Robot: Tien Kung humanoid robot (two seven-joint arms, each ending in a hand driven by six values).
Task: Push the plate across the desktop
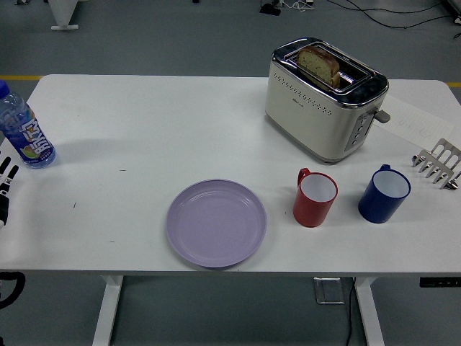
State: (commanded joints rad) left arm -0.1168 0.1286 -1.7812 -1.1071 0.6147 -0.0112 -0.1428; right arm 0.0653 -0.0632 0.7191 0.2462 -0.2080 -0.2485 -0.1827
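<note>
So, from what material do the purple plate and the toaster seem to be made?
The purple plate looks like matte plastic or melamine: flat even colour, soft dull sheen, no glaze glare. It could be ceramic. The toaster seems cream-painted metal with polished chrome trim: its top rim and end panel reflect brightly like a mirror.

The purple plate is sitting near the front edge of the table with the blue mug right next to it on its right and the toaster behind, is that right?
Not quite. In the head view, the mug right beside the purple plate on its right is the red mug; the blue mug stands farther right, beyond the red one. The rest holds: the plate lies near the table's front edge, and the toaster stands behind.
</note>
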